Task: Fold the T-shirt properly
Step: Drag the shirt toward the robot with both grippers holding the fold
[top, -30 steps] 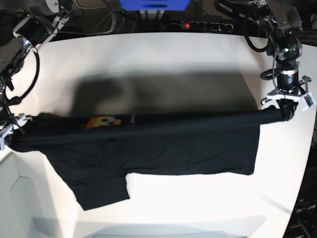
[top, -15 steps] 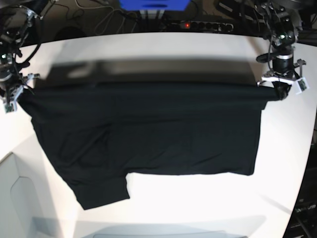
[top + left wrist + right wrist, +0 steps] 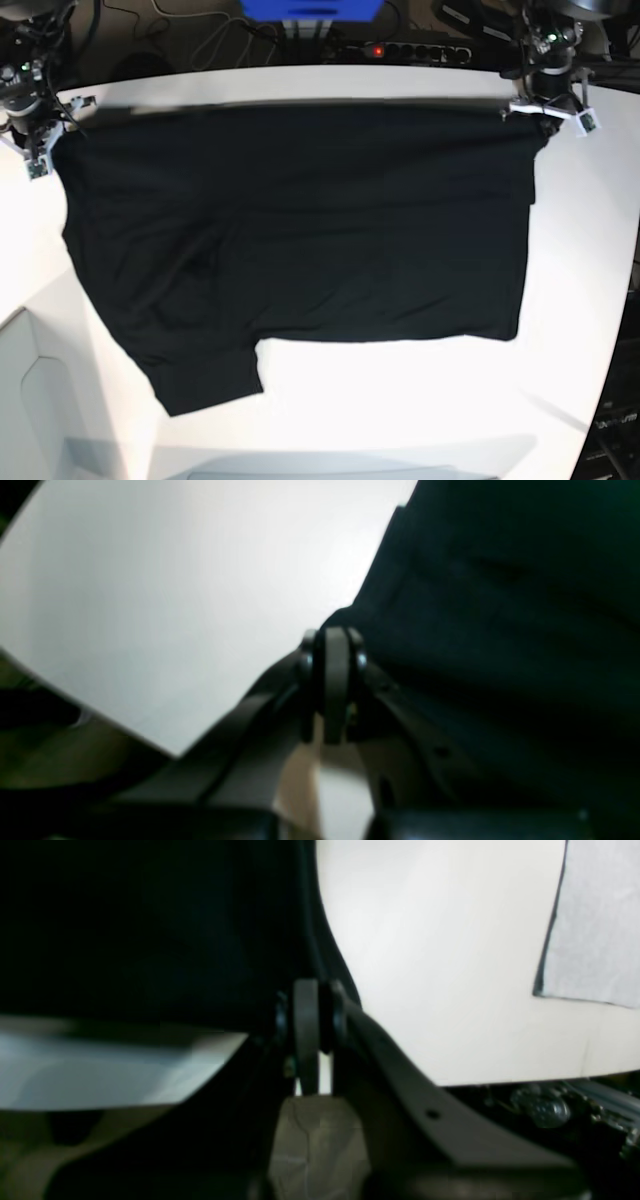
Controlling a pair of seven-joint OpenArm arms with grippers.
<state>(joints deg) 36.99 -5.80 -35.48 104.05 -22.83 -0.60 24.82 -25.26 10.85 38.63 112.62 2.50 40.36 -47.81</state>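
The black T-shirt [image 3: 300,220] is stretched wide over the white table [image 3: 400,400], its far edge held near the table's back. One sleeve [image 3: 205,375] lies at the front left. No print or tag shows. My left gripper [image 3: 545,112] is shut on the shirt's far right corner; in the left wrist view its fingertips [image 3: 334,645] pinch black cloth [image 3: 500,630]. My right gripper [image 3: 45,135] is shut on the far left corner; in the right wrist view its fingertips [image 3: 307,1005] clamp the cloth's edge [image 3: 150,930].
A power strip [image 3: 400,50], cables and a blue box [image 3: 310,10] lie behind the table's back edge. A grey panel [image 3: 20,400] sits at the front left corner. A pale sheet [image 3: 595,920] shows in the right wrist view.
Both grippers have carried the shirt's held edge away from the front toward the table's back edge. The cloth has opened from a narrow fold into a wide flat spread; the orange print is now hidden.
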